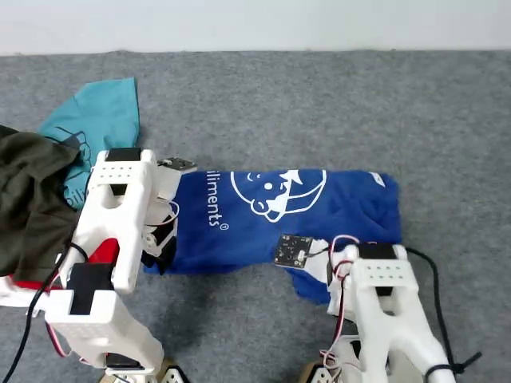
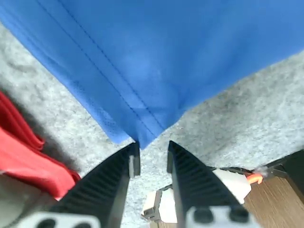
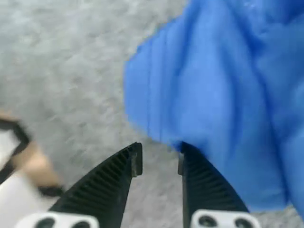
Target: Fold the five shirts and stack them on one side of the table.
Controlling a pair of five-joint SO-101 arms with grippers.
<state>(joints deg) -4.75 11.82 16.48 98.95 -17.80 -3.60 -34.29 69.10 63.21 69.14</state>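
Two parted: left pincer (image 2: 153, 157), right pincer (image 3: 160, 159), ribbed black | blue shirt (image 1: 263, 219) rumpled, stitched hem | table (image 1: 319, 104) fuzzy grey

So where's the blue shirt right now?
In the high view the blue shirt lies spread mid-table on the grey carpet. The teal shirt and a dark garment are heaped to its left.

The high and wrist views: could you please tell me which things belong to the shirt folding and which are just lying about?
Job: blue shirt, teal shirt, dark olive shirt, red cloth, left gripper, right gripper.
Lying about: grey table covering, wooden board.
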